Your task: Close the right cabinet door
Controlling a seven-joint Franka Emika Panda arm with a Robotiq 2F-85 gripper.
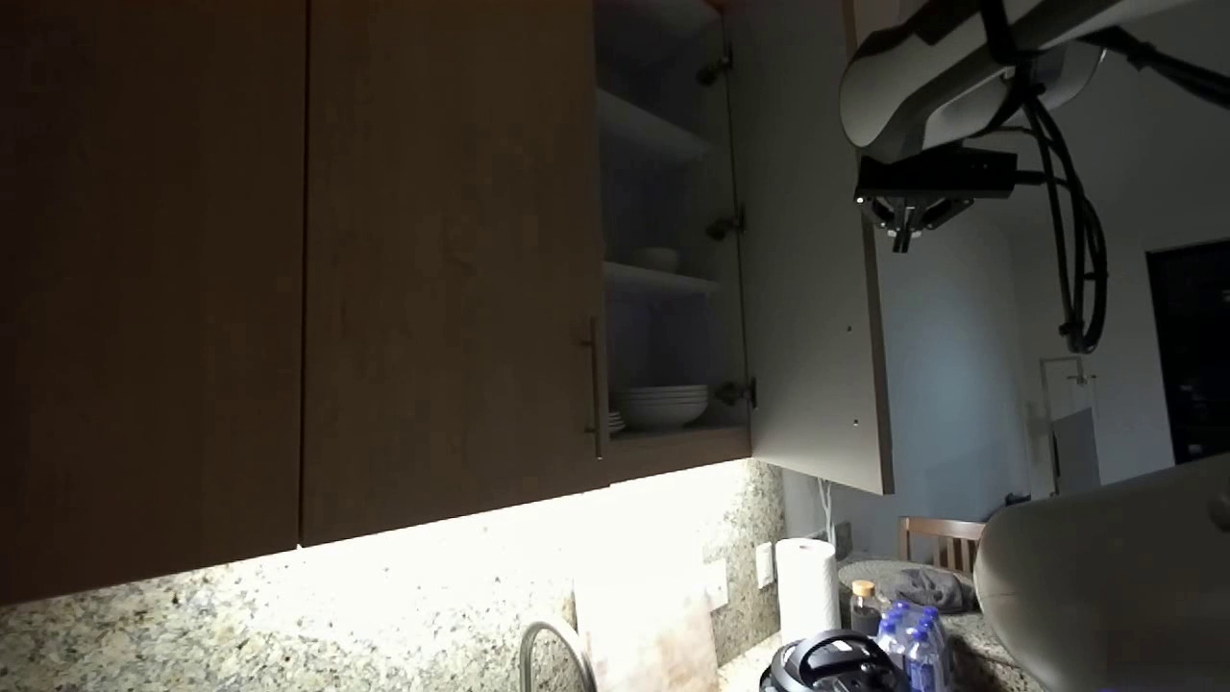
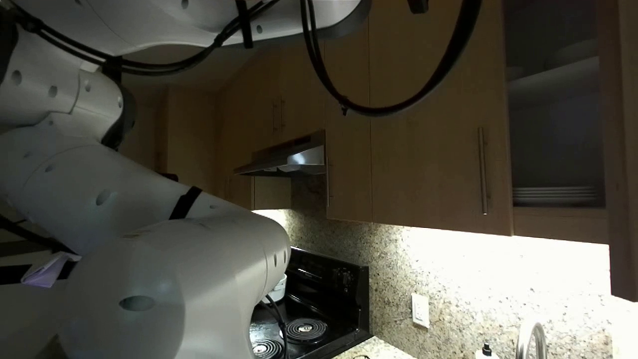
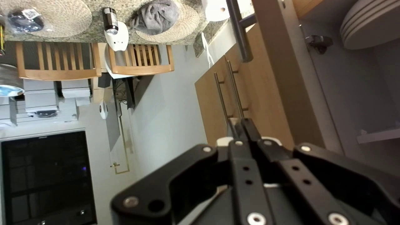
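The right cabinet door stands swung open in an exterior view, its pale inner face showing. Its lower part shows at the right edge of an exterior view. In the wrist view its brown edge runs down right of centre, with its metal bar handle at the top. My gripper points down by the door's free edge and overlaps it in that view. In the wrist view the gripper's fingers are together with nothing between them. Whether they touch the door cannot be told.
The wider matching door is closed beside the opening, with its own bar handle. Stacked bowls stand on the cabinet shelf. Two more bar handles show on wooden doors beyond. Paper towels and bottles stand below.
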